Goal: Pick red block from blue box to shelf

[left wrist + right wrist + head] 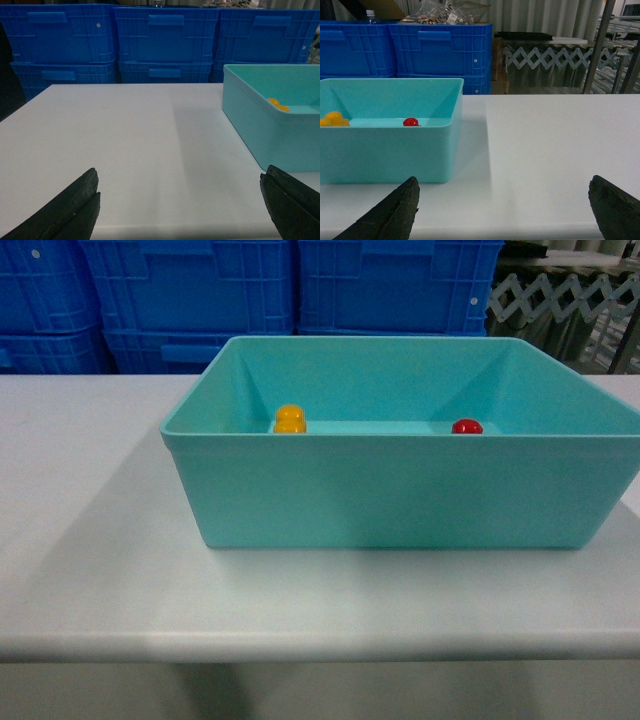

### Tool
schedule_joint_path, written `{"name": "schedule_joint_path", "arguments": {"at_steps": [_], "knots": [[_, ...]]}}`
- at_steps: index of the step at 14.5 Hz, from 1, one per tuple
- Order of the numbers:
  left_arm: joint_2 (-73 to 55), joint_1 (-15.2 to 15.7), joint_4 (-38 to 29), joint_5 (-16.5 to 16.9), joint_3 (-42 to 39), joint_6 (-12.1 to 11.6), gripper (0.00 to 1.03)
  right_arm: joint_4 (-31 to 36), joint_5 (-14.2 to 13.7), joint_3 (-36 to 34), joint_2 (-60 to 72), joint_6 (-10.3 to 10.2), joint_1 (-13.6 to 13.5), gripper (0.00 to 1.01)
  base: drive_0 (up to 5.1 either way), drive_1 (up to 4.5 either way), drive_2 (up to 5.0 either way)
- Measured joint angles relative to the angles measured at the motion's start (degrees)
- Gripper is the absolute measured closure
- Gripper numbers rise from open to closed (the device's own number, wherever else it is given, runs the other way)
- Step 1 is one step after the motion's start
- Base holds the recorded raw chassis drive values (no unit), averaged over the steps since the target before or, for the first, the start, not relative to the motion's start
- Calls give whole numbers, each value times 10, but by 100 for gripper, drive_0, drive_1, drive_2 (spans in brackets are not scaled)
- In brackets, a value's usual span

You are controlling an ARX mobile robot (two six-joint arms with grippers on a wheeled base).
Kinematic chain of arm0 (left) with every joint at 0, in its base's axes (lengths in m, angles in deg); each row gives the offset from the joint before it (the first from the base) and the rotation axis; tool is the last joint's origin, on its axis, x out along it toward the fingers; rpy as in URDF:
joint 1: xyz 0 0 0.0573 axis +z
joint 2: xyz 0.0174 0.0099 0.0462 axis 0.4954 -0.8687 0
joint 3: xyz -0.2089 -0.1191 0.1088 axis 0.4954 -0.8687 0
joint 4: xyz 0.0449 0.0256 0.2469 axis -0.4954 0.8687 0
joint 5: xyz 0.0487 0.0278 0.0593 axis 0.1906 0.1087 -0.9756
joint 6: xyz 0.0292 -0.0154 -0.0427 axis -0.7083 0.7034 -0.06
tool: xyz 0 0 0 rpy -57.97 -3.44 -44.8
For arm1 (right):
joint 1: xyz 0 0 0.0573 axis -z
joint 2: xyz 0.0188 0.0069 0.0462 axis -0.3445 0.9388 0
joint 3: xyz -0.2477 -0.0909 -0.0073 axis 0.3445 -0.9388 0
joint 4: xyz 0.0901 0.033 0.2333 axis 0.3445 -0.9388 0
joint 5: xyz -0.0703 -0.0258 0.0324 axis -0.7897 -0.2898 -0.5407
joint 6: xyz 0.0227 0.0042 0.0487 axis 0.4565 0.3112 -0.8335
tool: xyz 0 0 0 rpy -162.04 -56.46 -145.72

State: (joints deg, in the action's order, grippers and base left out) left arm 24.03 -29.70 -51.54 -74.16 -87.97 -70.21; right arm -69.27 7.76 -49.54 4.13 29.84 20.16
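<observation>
White table fills most of each view, w/ the blue box sitting on it, roughly centre in head view. Behind the table: shelf area w/ dark blue ribbed crates stacked in rows, 2 tiers showing; steel uprights visible at right in right wrist view, plus a grey lattice barrier beyond the table's far edge.

Blue box is open-topped, teal, smooth walls, rolled rim. In left wrist view it's at the right edge; in right wrist view it's at the left.

Left gripper: both dark fingers show at the bottom corners of its wrist view, spread wide, nothing between them, hanging above bare tabletop just left of the box. Right gripper: same, fingers far apart, holding nothing, above the table to the right of the box. Neither shows in head view.

Inside the box: orange-yellow piece on the floor toward the back left. Red block on the box floor toward the back right, well apart from the orange one, not touched by either gripper. Near rim hides its base in head view.
</observation>
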Motion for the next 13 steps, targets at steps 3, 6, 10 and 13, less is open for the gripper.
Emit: {"name": "schedule_joint_path", "arguments": {"at_steps": [3, 6, 10, 13], "knots": [[0, 0, 0, 0, 0, 0, 5, 0, 0, 0, 0, 0, 0, 3, 0, 0, 0], [0, 0, 0, 0, 0, 0, 5, 0, 0, 0, 0, 0, 0, 3, 0, 0, 0], [0, 0, 0, 0, 0, 0, 5, 0, 0, 0, 0, 0, 0, 3, 0, 0, 0], [0, 0, 0, 0, 0, 0, 5, 0, 0, 0, 0, 0, 0, 3, 0, 0, 0]]}}
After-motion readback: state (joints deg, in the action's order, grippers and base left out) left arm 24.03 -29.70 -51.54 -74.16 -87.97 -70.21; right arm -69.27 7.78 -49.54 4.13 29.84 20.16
